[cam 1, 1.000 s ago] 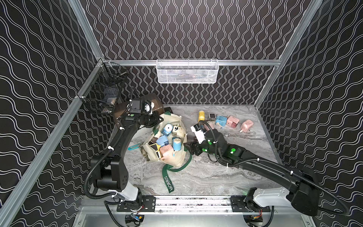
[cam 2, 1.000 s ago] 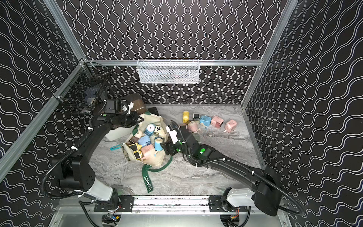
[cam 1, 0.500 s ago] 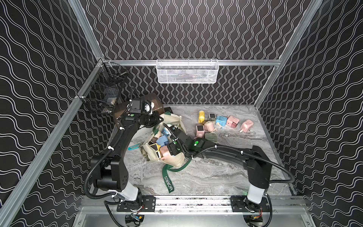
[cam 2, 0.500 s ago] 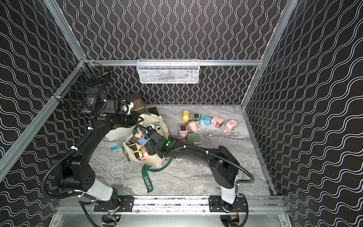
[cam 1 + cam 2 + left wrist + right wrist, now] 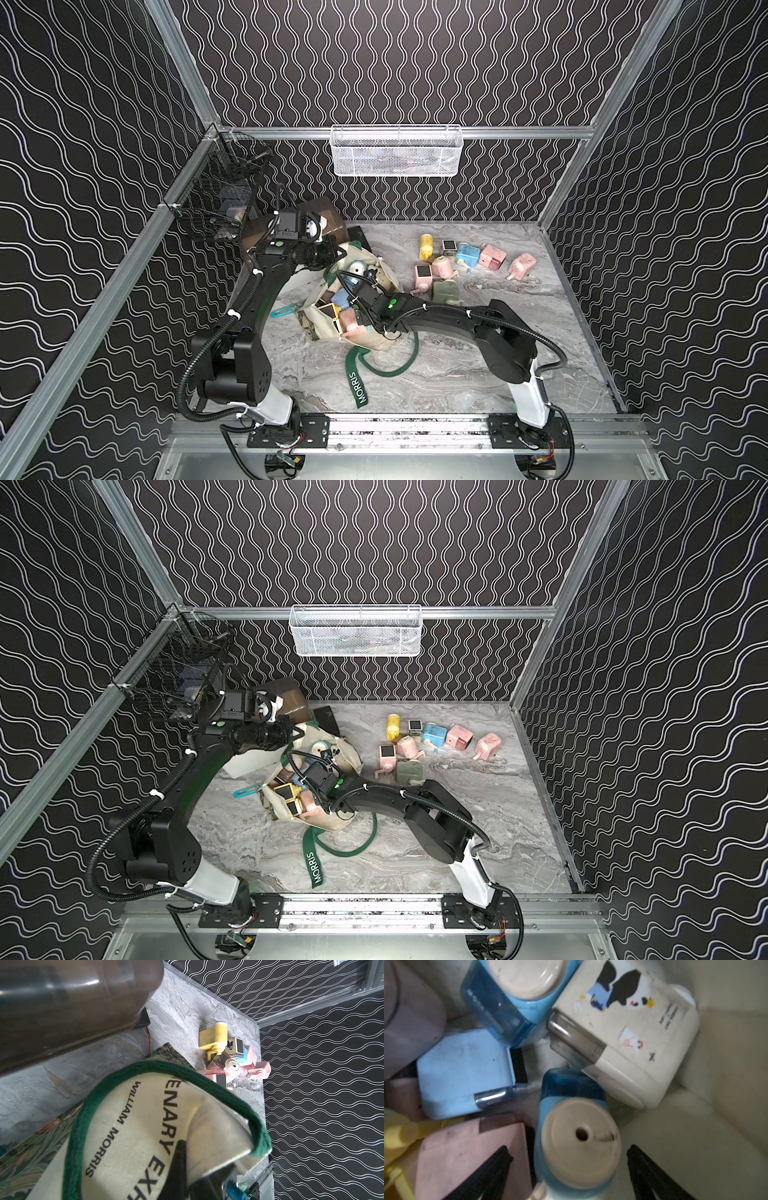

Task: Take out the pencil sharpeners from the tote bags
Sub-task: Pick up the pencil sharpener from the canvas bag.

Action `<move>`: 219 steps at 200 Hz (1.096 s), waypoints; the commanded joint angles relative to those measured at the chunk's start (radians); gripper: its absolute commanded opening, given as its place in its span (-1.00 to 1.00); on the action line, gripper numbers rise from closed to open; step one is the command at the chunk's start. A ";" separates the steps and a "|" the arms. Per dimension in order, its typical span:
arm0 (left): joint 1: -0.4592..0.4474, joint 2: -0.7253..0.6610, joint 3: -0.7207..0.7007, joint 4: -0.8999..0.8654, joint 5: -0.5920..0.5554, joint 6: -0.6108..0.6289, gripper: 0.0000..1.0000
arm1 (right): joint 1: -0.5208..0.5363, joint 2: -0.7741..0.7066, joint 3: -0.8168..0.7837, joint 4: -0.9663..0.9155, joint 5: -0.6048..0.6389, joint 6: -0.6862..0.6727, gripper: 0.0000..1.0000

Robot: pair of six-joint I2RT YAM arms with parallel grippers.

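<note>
Cream tote bag (image 5: pixel 374 337) clamped by left tool (image 5: pixel 337 254), right tool (image 5: pixel 568 1150) spread inside, 8 sharpeners (image 5: pixel 492 257) outside.

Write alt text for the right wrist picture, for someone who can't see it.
The right arm's open black tool straddles a blue plastic pencil sharpener with a round cream face. Packed around it inside the cream canvas tote bag lie a stickered cream plastic sharpener, a pale blue boxy sharpener and a pink boxy sharpener.
</note>
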 commanded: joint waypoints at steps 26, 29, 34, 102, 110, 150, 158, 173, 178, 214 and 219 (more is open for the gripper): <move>0.000 -0.007 -0.001 0.004 0.004 0.006 -1.00 | -0.052 0.092 0.033 -0.003 -0.049 0.081 0.72; 0.000 -0.007 -0.001 0.005 0.004 0.006 -1.00 | -0.053 0.098 0.037 -0.007 -0.053 0.083 0.72; 0.000 -0.006 -0.001 0.004 0.004 0.007 -1.00 | -0.054 0.104 0.044 -0.012 -0.059 0.085 0.71; 0.000 0.003 0.008 -0.009 -0.015 0.016 -1.00 | -0.063 0.150 0.073 0.010 -0.118 0.069 0.56; 0.000 0.003 0.008 -0.008 -0.016 0.016 -1.00 | -0.063 0.155 0.067 0.021 -0.121 0.064 0.55; 0.000 0.004 0.007 -0.006 -0.011 0.015 -1.00 | -0.065 0.153 0.050 0.050 -0.131 0.058 0.47; 0.000 0.003 0.008 -0.009 -0.013 0.016 -1.00 | -0.064 0.151 0.048 0.054 -0.135 0.055 0.46; 0.000 0.003 0.010 -0.008 -0.009 0.015 -1.00 | -0.064 0.154 0.054 0.049 -0.136 0.053 0.44; 0.000 0.003 0.010 -0.008 -0.009 0.015 -1.00 | -0.065 0.155 0.056 0.044 -0.136 0.052 0.44; 0.000 0.003 0.007 -0.006 -0.003 0.012 -1.00 | -0.067 0.119 0.021 0.063 -0.136 0.041 0.43; 0.000 0.001 0.005 -0.003 -0.003 0.012 -1.00 | -0.068 0.110 0.013 0.069 -0.143 0.035 0.43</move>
